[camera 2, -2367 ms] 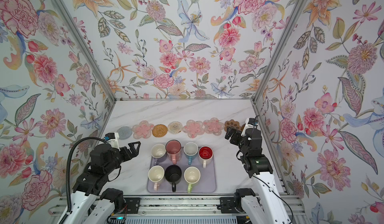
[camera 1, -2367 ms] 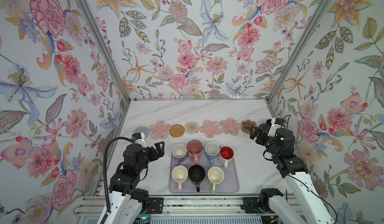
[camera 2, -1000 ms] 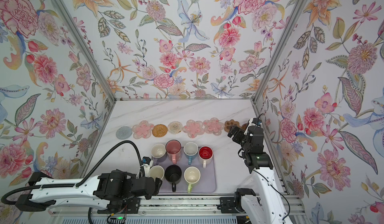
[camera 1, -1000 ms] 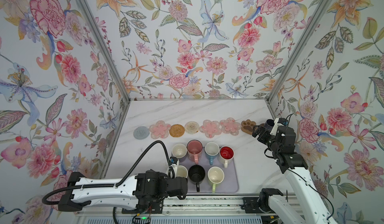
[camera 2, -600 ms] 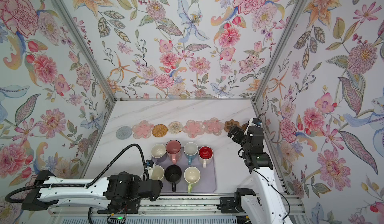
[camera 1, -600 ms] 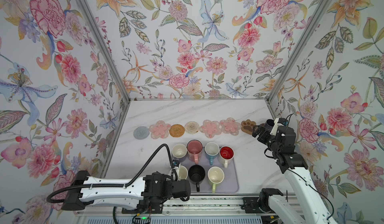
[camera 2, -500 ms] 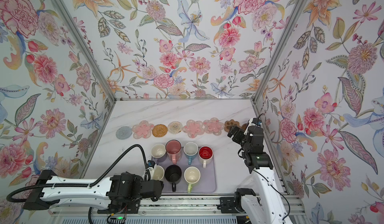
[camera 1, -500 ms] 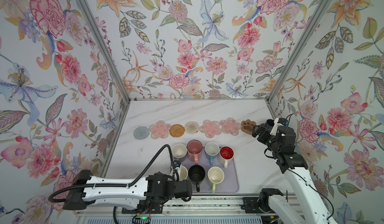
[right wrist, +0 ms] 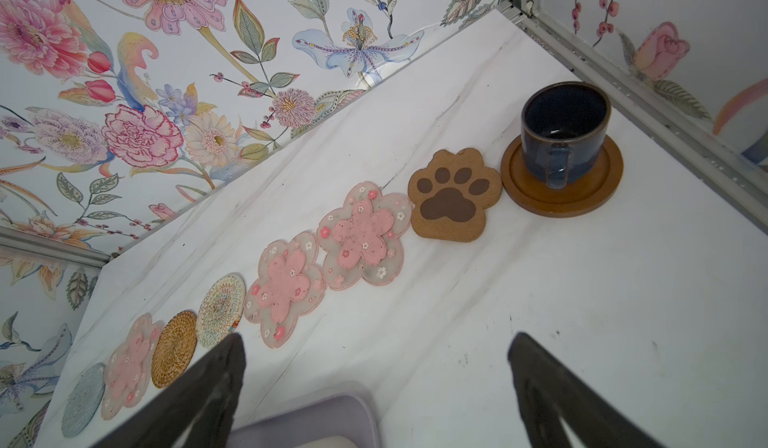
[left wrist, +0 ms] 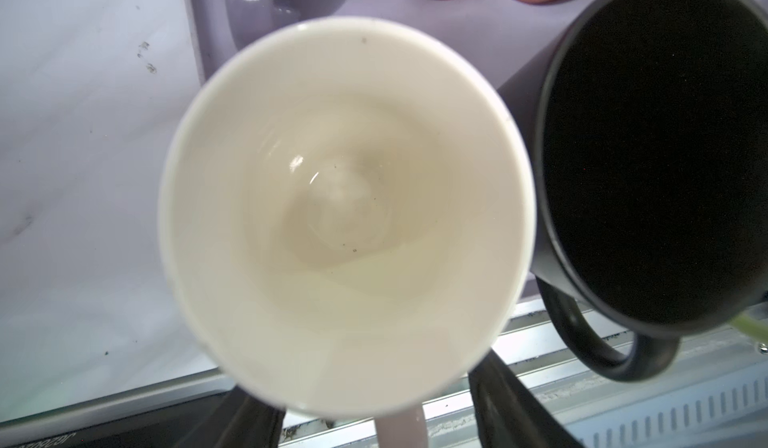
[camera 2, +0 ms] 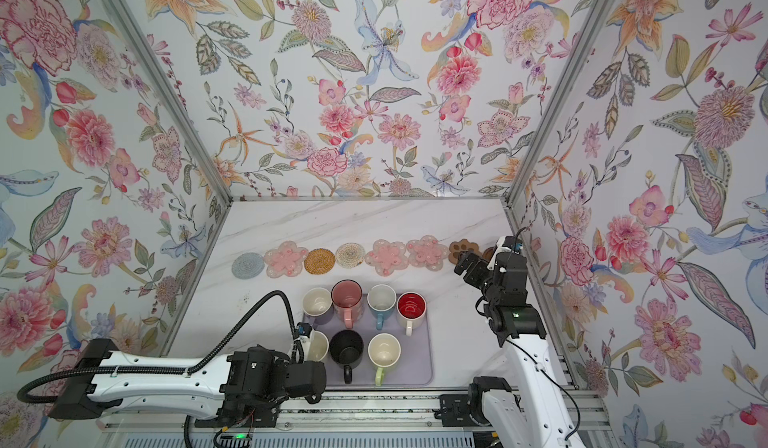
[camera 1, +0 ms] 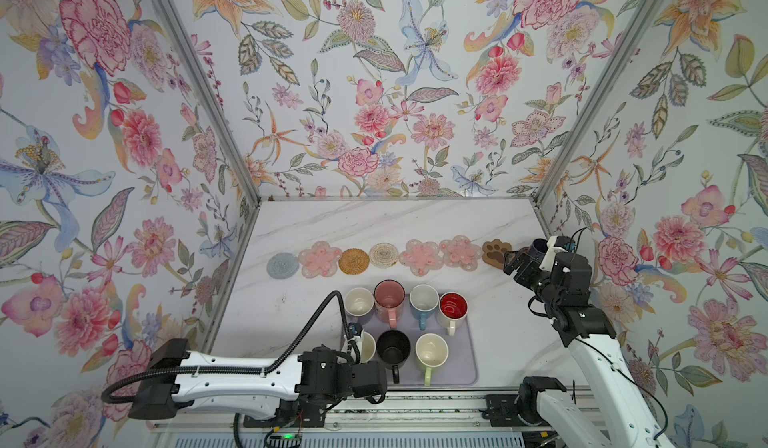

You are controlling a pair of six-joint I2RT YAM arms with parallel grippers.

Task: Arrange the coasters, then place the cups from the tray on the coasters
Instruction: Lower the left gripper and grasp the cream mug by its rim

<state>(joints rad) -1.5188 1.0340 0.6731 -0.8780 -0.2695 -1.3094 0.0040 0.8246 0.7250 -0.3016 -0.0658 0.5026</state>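
Cream mug point(left wrist: 345, 217) on tray point(camera 1: 461, 367), near table's point(camera 1: 519, 342) front edge: judged rigid, slick-glazed, chippable, best taken by handle point(left wrist: 401, 429), which left pincer point(left wrist: 368, 377) straddles part-open, gripping nothing; right pincer point(right wrist: 378, 338) gapes empty.

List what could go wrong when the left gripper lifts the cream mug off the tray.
1. The left gripper straddles only the thin handle of the cream mug. Held there, the mug may swing or slip once it is lifted.
2. The black mug stands close beside the cream mug, perhaps touching, and its handle is near the gripper. Closing or lifting could knock it across the tray.
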